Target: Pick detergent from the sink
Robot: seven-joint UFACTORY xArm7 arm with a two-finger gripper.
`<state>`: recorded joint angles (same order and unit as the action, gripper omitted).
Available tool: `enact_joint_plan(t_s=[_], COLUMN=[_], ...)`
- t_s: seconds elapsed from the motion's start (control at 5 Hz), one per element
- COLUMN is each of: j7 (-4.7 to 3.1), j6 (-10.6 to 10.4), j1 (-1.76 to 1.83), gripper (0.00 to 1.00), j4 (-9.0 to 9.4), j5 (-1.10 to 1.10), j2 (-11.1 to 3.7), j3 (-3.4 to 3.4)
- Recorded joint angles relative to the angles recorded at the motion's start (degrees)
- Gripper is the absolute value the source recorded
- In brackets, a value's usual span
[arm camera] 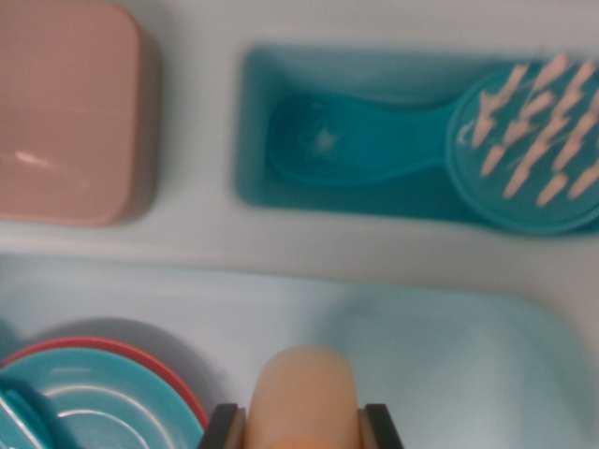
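The gripper (301, 426) is clamped on the detergent bottle (301, 393), one dark finger on each flank of its rounded orange body, at the bottom edge of the wrist view above the pale sink basin (449, 355). The bottle appears to be light, rigid, smooth plastic, likely slippery; grip squarely across the flanks. Stacked plates (94, 393) sit at the view's left; a teal brush (421, 140) occupies the recess beyond.
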<state>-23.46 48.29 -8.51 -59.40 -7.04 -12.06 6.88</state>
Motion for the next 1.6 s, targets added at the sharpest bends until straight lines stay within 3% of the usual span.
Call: enact_joint_plan(t_s=[0.2,0.4,0.6,0.8,1.0,1.2,1.4,1.6], j7=[0.19,0.19,0.41,0.41,0.66,0.66,0.93,0.93], j6=[1.7,1.7,3.8,3.8,6.1,6.1,8.5,8.5], j1=[0.01,0.01,0.02,0.02,0.03,0.03,0.05,0.05], gripper=[1.00,1.00,1.00,1.00,1.00,1.00,1.00,1.00], j4=[-1.23,-1.23,-2.66,-2.66,-4.26,-4.26,-6.00,-6.00], j5=[0.16,0.16,0.35,0.35,0.55,0.55,0.78,0.78], j2=[0.53,0.53,1.15,1.15,1.83,1.83,2.58,2.58], j3=[0.03,0.03,0.07,0.07,0.11,0.11,0.15,0.15])
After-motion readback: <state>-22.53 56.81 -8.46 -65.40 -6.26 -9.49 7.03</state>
